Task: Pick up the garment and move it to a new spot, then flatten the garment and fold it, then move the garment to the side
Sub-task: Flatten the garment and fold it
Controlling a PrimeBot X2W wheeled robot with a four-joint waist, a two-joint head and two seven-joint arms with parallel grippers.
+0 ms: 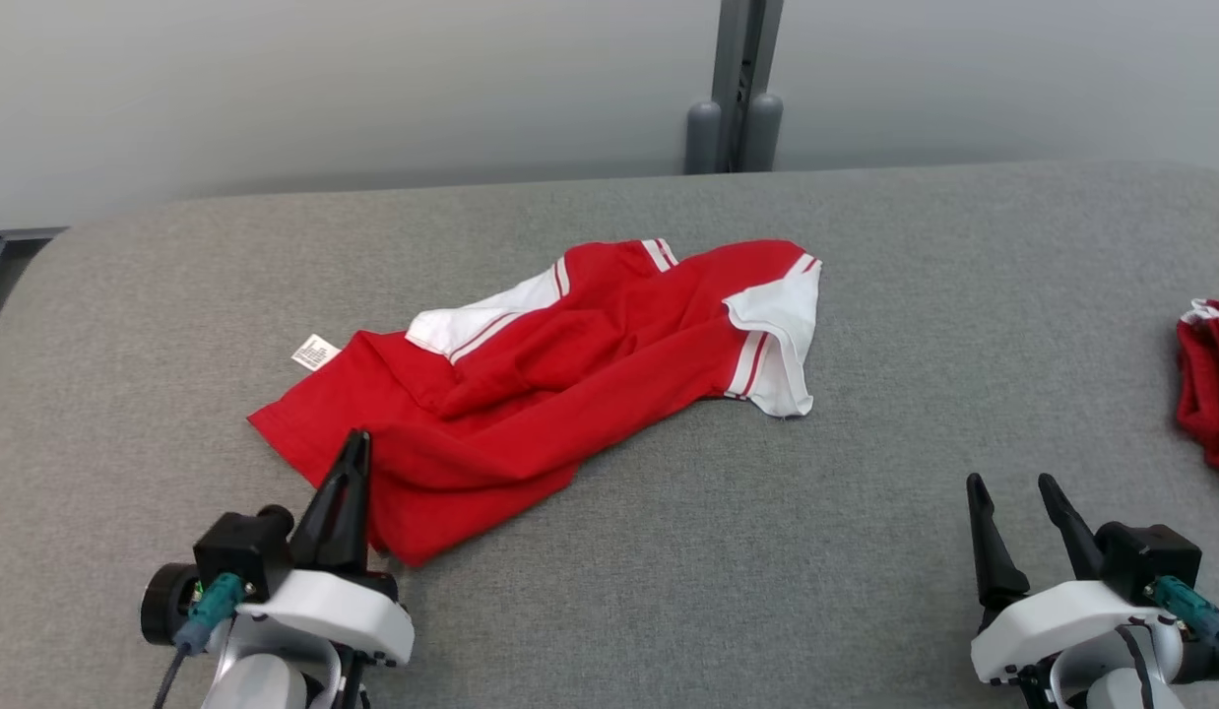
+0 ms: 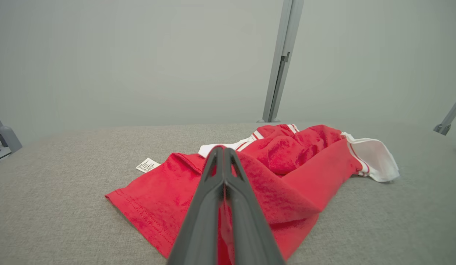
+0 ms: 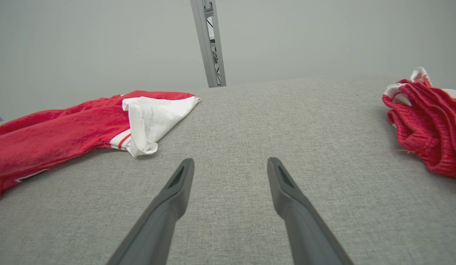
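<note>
**Garment** (image 1: 570, 364): red shirt with white sleeves, lying crumpled left of centre on the table (image 1: 866, 512). The body is bunched over itself, one sleeve (image 1: 782, 335) is turned out to the right, and a label (image 1: 315, 352) shows at the far left edge. Its near part is lifted, so the pick-up is judged the step in hand.

**Left gripper** (image 1: 355, 443): fingers pressed together, tips over the near hem corner. Some cloth is nipped between them.

**Right gripper** (image 1: 1013, 484): jaws well apart and empty, above bare table, well clear of the garment.

**Other:** a second red bundle (image 1: 1210, 384) sits at the table's right edge.

**Recommendation:**
- Confirm a grip on a single layer of hem, not the bunched fold.
- Lift high enough for the trailing sleeve to clear the surface.
- Carry toward open table at the centre, away from the bundle.
- Lay down hem first, so the cloth drapes out rather than heaps.
</note>
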